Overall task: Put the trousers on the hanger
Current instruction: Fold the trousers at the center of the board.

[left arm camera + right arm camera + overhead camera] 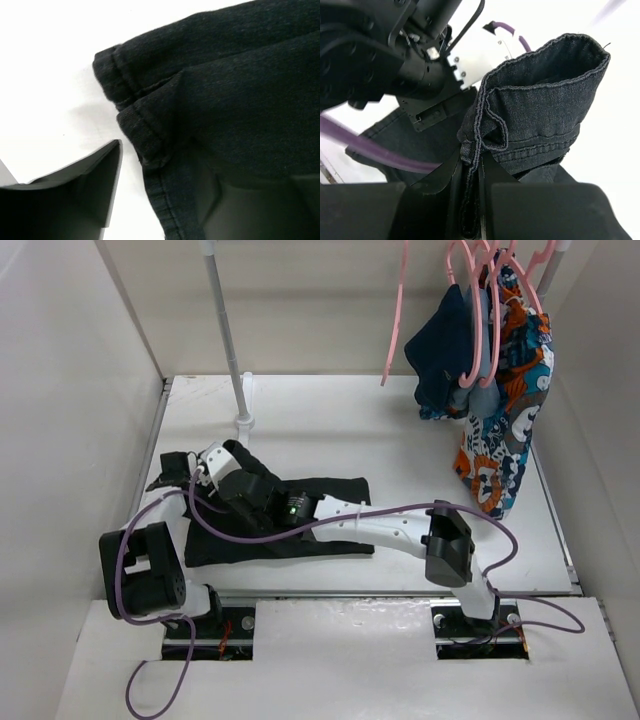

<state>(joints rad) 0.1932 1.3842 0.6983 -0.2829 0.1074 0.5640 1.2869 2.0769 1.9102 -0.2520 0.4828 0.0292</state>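
Fabric of the long plain black trousers (335,490) is clamped in the right tool (470,165). Its two dark fingers (437,182) are pressed together on a standing fold beside a stitched hem. The left tool (167,160) is spread wide. One finger sits over bare white counter (400,440) and the other over the cloth, with a stitched hem edge lying between them. Whether either finger touches the fabric cannot be told.

The trousers lie rumpled toward the near left corner of the counter, stretching from close to the left edge to about the middle. Both arms reach over them, the right arm slanting in from the near right.

A thin pink plastic hanger (396,325) hangs bare above the far edge, right of centre and well apart from the trousers. Just to its right, like pink hangers carry a navy-blue garment (445,350) and a blue-orange-white patterned garment (500,430), which droops to the counter near the far right corner.

A pale metal pole (228,335) rises from a round foot near the far left corner. Plain white wall panels (60,390) close off the left, far and right sides. Purple cables (240,536) loop around both arms.
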